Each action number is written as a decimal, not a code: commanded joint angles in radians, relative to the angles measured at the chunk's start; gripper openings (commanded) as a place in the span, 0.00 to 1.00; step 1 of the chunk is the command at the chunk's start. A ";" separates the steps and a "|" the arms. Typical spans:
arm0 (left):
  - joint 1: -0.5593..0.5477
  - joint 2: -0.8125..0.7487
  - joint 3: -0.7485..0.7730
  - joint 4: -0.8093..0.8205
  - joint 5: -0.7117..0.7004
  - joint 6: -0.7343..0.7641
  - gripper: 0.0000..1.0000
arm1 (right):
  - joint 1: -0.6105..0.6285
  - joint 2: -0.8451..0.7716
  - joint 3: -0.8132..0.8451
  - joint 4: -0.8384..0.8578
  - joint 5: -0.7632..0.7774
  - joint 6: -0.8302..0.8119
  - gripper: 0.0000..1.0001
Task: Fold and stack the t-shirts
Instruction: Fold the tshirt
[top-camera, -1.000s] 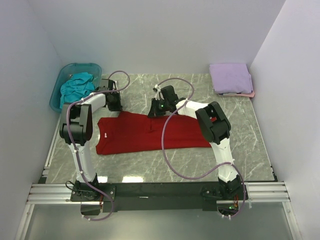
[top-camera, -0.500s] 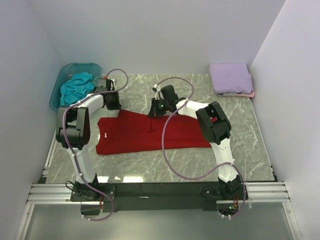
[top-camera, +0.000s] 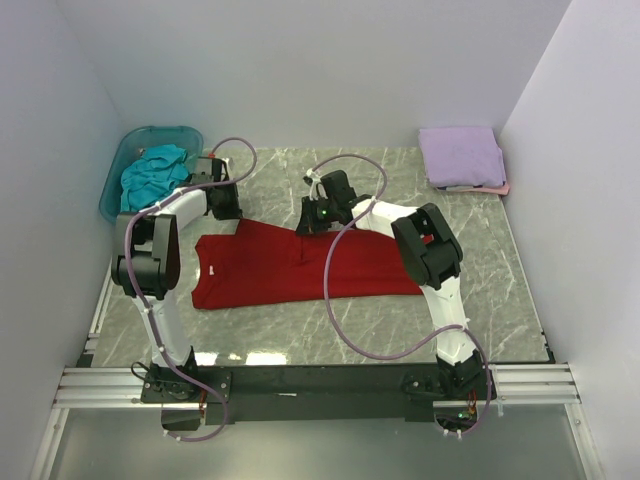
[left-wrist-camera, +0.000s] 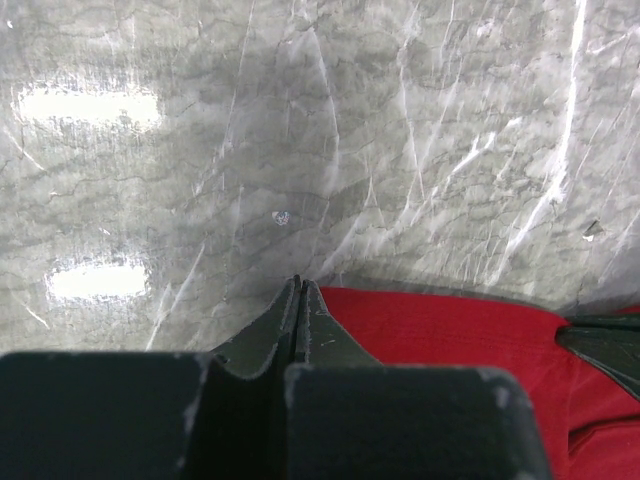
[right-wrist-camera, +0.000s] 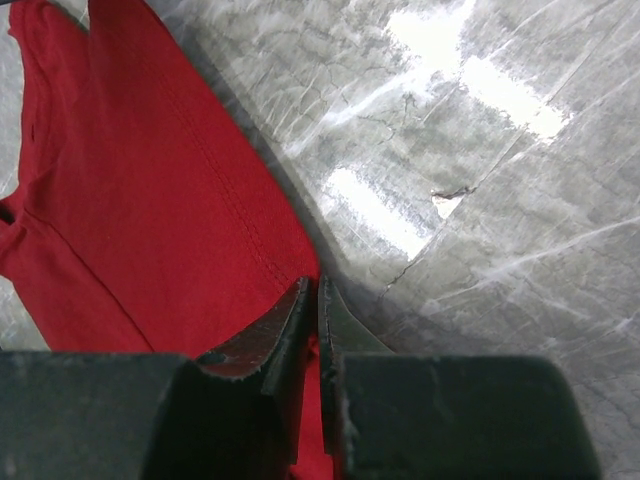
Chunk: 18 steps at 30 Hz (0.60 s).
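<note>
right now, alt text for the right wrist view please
The right tool pinches the edge of a red t-shirt spread flat on a grey marble-patterned table. Bright glare patches shine on the bare surface to the right.

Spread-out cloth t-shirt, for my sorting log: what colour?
Deep red cloth t-shirt, clearest in the top external view.

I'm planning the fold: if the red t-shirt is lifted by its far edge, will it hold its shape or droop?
Probably droop: the red t-shirt lies thin and flat against the table, so it looks limp. Being thin cloth, it seems light. Dragged over the smooth marbled surface, it may bunch rather than slide whole.
</note>
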 joint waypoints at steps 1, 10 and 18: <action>0.003 -0.031 -0.005 0.027 0.023 -0.001 0.01 | 0.012 -0.065 0.041 -0.011 -0.010 -0.021 0.14; 0.003 -0.034 -0.008 0.025 0.018 0.005 0.01 | 0.028 -0.086 0.042 -0.010 0.013 -0.020 0.16; 0.003 -0.030 -0.007 0.022 0.019 0.006 0.01 | 0.028 -0.092 0.047 -0.002 0.027 -0.011 0.20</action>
